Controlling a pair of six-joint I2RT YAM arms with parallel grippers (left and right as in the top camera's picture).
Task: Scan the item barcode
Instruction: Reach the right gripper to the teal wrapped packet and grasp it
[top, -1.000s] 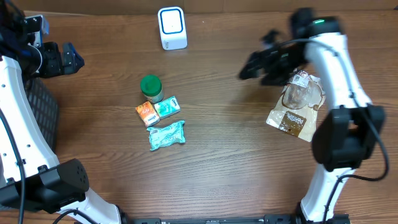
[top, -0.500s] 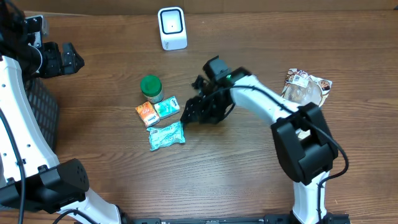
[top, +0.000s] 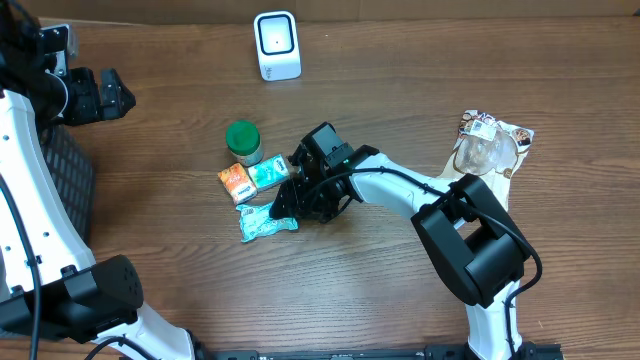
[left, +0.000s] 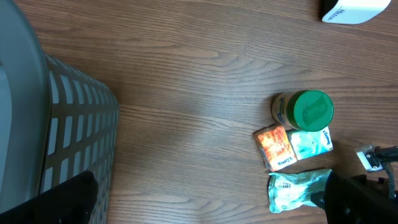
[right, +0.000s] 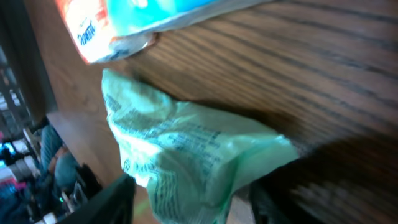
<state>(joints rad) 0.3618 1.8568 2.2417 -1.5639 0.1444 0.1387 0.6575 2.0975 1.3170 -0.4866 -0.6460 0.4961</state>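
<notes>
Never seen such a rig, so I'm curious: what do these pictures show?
Two robot arms work at a wooden table. One picture looks down from above; two come from cameras on the wrists. On the table: a white scanner, a green-lidded jar, an orange packet, a teal packet, a green packet, a clear snack bag; a grey basket stands left. The left fingers are open, empty. The right fingers straddle the green packet; whether they grip it, I cannot tell.

Crinkled, glossy pale green plastic packet (right: 186, 155), matt black plastic fingers (right: 109, 202) of my right claw (top: 288, 203), smooth brown wood-grain table (top: 400, 290) with a faint sheen, shiny film on the small teal tissue pack (top: 268, 173), smooth white plastic scanner box (top: 277, 45), green plastic jar lid (top: 243, 135).
</notes>
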